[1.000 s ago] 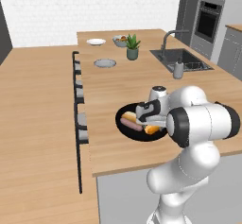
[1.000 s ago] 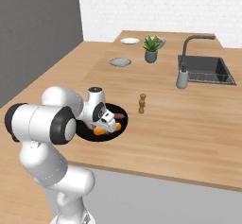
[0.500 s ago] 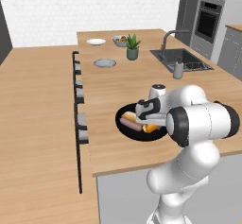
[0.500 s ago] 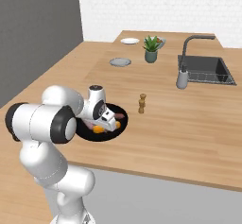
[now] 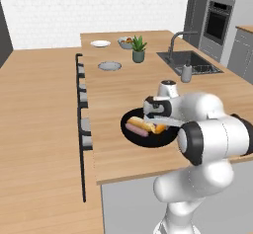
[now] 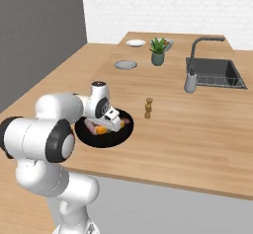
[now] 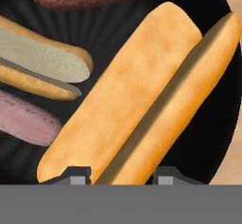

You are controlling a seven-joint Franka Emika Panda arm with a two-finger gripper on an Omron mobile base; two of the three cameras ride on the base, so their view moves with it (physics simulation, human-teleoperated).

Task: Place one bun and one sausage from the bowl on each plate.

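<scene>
The wooden surface (image 5: 113,129) spans the left base view, and the black bowl (image 5: 129,132) sits at centre near its front edge, holding buns and sausages. The two plates (image 5: 109,66) (image 5: 100,43) lie well apart from it in the upper left, beside a potted plant (image 5: 139,49). In the hand view the fingers (image 7: 120,176) sit narrow against the lower end of a golden bun (image 7: 137,95) filling the middle; I cannot tell whether they grip it.
</scene>
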